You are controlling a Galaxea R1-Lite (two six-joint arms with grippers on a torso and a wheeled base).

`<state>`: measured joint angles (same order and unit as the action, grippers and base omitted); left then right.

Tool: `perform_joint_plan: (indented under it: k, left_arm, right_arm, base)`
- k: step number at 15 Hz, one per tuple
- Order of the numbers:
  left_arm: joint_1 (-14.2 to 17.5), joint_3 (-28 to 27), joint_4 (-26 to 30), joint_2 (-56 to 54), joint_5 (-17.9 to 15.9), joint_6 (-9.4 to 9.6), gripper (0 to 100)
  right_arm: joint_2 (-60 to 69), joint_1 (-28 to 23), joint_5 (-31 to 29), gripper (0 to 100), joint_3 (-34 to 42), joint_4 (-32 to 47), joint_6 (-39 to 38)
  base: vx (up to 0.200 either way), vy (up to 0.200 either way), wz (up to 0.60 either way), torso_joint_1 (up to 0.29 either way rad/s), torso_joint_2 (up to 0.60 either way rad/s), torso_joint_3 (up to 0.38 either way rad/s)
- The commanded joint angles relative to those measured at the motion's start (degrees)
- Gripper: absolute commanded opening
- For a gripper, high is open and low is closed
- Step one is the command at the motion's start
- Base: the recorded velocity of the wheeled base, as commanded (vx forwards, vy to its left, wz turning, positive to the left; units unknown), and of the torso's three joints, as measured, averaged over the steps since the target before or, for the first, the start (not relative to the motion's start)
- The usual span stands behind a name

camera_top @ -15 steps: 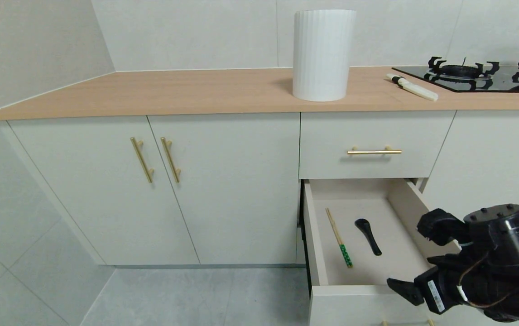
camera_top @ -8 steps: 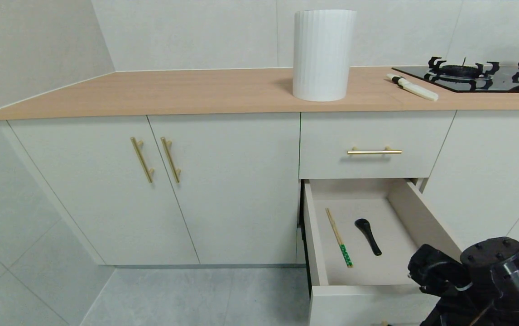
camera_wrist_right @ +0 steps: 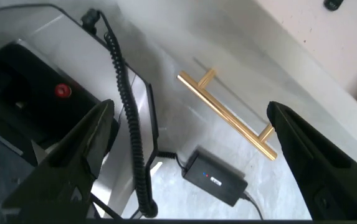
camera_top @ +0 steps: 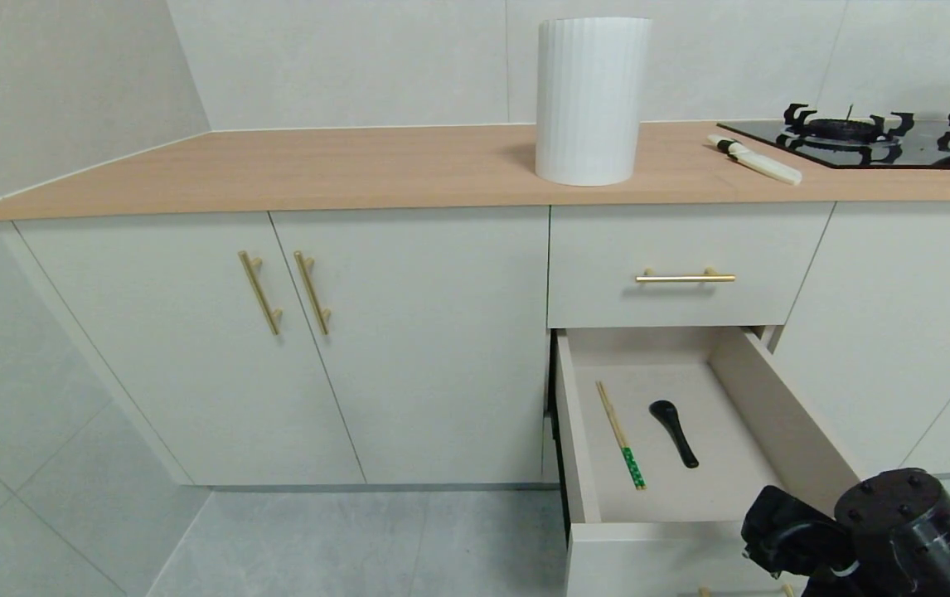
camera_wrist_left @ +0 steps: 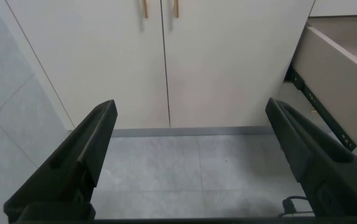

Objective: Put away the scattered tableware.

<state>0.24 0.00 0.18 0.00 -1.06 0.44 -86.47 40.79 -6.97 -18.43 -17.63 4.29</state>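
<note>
Pair of chopsticks (camera_top: pixel 620 435) and black spoon (camera_top: pixel 674 433) lying side by side, apart, on the floor of the open drawer (camera_top: pixel 579 464), lower right of centre in the head view. The chopsticks are pale wood with green-patterned tips, slim and likely to roll. The spoon is short, dark and glossy.

Hazard: a hard shove on the drawer front could send both sliding toward the back wall or knock the pair askew. The right tool (camera_wrist_right: pixel 189 106), spread wide and holding nothing, faces the drawer's gold handle (camera_wrist_right: pixel 228 115) without touching it. A misaligned closure could catch one post or slip off the bar.

A white knife-like utensil (camera_top: pixel 754 159) on the table (camera_top: pixel 317 166), upper right, risks being left out. The left tool (camera_wrist_left: pixel 189 104), wide and empty, faces the cabinet doors (camera_wrist_left: pixel 228 56).
</note>
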Motion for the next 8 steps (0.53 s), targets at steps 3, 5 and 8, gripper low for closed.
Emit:
perform_joint_plan:
  k: [3, 5, 8]
  left_arm:
    - [0.02, 0.0, -0.01, 0.0, 0.01, 0.0, 100]
    - [0.02, 0.0, -0.01, 0.0, 0.01, 0.0, 100]
    - [0.02, 0.0, -0.01, 0.0, 0.01, 0.0, 100]
  right_arm:
    - [-3.44, -0.36, -0.67, 100, -0.46, -0.39, -0.16]
    - [-4.76, -1.15, -1.11, 100, -1.08, -0.48, -0.25]
    - [-7.4, -3.52, -3.57, 100, -2.13, -0.57, -0.51]
  base:
    - [0.0, 0.0, 0.0, 0.0, 0.0, 0.0]
    - [0.0, 0.0, 0.0, 0.0, 0.0, 0.0]
    - [0.0, 0.0, 0.0, 0.0, 0.0, 0.0]
